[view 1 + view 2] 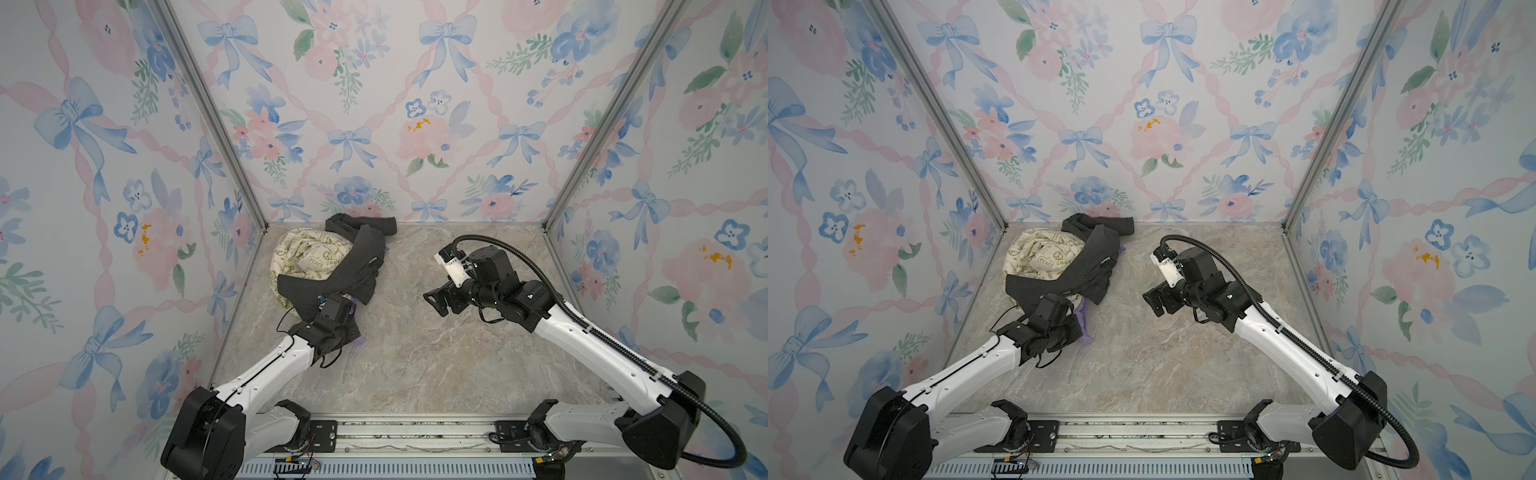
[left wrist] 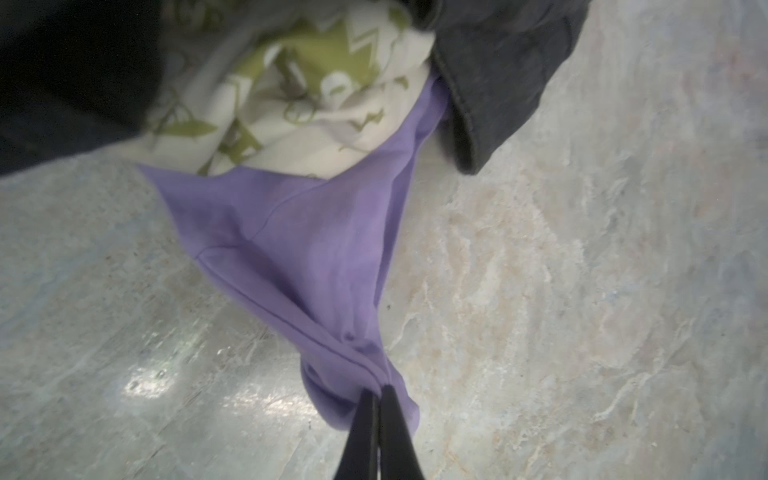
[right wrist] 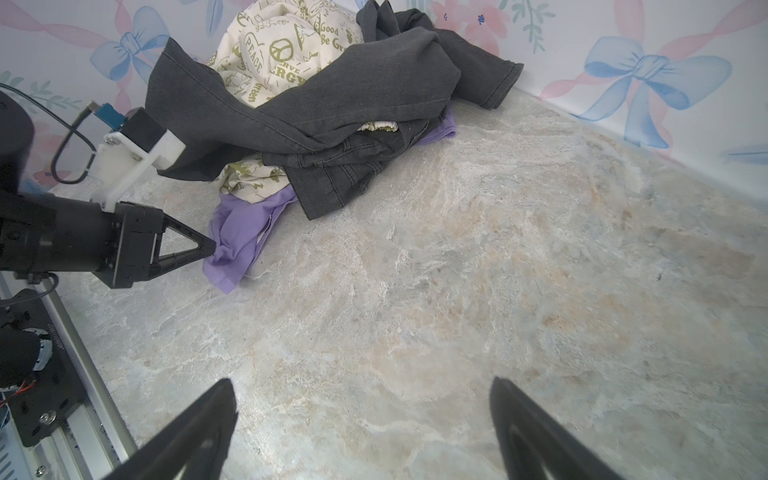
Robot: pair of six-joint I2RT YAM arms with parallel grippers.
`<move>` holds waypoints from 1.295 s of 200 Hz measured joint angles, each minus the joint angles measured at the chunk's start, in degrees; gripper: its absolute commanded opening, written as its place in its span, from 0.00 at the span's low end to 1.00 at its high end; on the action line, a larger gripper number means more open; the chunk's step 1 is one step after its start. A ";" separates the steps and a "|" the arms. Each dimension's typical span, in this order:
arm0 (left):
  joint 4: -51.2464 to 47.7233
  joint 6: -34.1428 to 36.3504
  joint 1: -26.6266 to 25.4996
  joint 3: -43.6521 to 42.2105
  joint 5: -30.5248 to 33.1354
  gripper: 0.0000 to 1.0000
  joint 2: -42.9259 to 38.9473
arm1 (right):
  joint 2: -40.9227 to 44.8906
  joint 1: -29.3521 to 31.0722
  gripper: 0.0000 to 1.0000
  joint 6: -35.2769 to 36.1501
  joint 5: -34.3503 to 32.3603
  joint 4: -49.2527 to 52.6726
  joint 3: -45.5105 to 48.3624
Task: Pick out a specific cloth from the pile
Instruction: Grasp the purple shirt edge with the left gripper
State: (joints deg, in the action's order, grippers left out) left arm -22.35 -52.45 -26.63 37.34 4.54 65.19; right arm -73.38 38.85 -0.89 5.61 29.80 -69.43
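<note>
Pinched shut, the left gripper [image 3: 214, 248] holds a bunched corner of the lavender cloth [image 3: 243, 232]; in the left wrist view its two black fingers [image 2: 365, 432] press together with the purple fabric [image 2: 291, 232] squeezed between them. The right gripper [image 3: 361, 419] hangs over bare table with its jaws spread wide and nothing between them.

Marble-patterned table [image 1: 415, 353] fills the floor of the booth, and floral wallpaper [image 1: 374, 104] with blue bows covers the walls around it. The pile [image 1: 328, 262] sits in the far left corner of the table in both top views. On top of it lies the dark grey garment [image 3: 332, 95], draped across the cream cloth with green peace signs [image 3: 270, 50]. The lavender cloth is at the bottom, mostly covered by these two; one part stretches out from under them, at the near side of the pile, to the left gripper, and a small piece shows at the far side [image 3: 440, 126]. In a top view only a narrow purple edge [image 1: 1086, 328] is visible beside the left wrist.
</note>
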 measured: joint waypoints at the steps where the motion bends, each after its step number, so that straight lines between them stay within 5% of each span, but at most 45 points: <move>1: 0.00 0.04 0.00 0.15 0.00 0.00 0.00 | 0.00 0.00 0.97 0.00 -0.02 0.00 0.00; 259: -3.65 15.10 3.65 35.15 8.33 0.00 -0.74 | -4.46 5.22 0.97 -2.82 2.16 -4.87 -3.21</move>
State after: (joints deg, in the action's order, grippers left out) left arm -26.00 -37.34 -22.98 72.49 12.86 64.45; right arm -77.84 44.07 -3.70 7.77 24.93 -72.64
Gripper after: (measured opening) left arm 0.047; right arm 0.970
